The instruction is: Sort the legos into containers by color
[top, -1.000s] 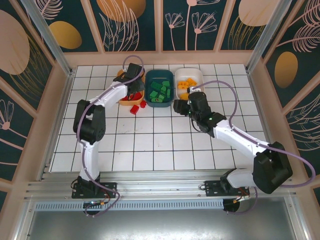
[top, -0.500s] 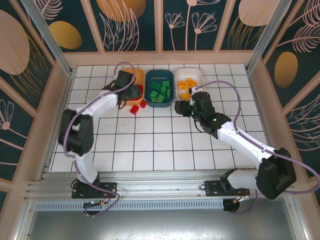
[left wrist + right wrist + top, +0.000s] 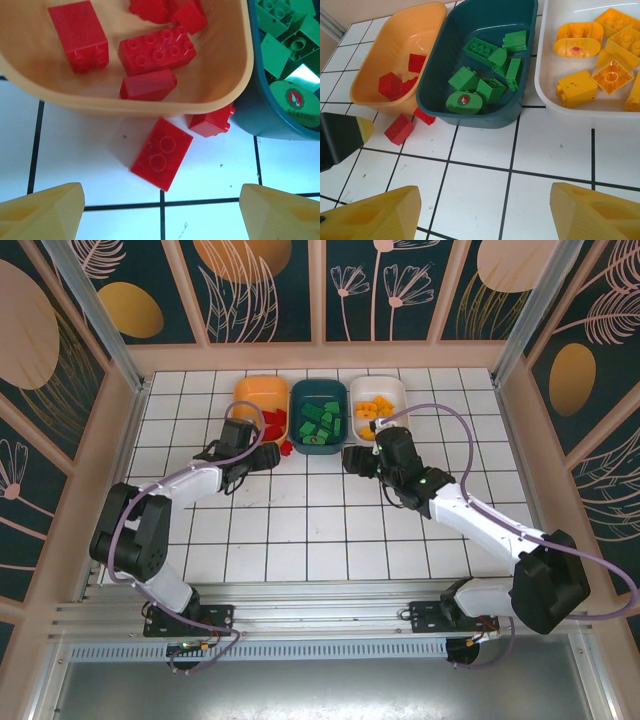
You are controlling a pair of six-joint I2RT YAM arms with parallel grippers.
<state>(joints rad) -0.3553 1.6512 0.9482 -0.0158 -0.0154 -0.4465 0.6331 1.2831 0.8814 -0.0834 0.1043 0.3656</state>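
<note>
The legos are small studded plastic bricks. Red ones lie in the orange tray. Green ones lie in the dark teal tray beside a flat green oval piece with a sticker. Yellow-orange ones lie in the white tray. The 3 trays stand side by side at the far end of the white tiled bench.

2 red bricks lie outside. A 2-stud brick sits on the bench just in front of the orange tray's near wall. Another red brick sits at the gap between the orange and teal trays.

The left claw hovers just short of the 2-stud brick, fingers spread wide and holding nothing. The right claw is likewise spread and empty, over bare tile in front of the teal tray, apart from both loose bricks.
</note>
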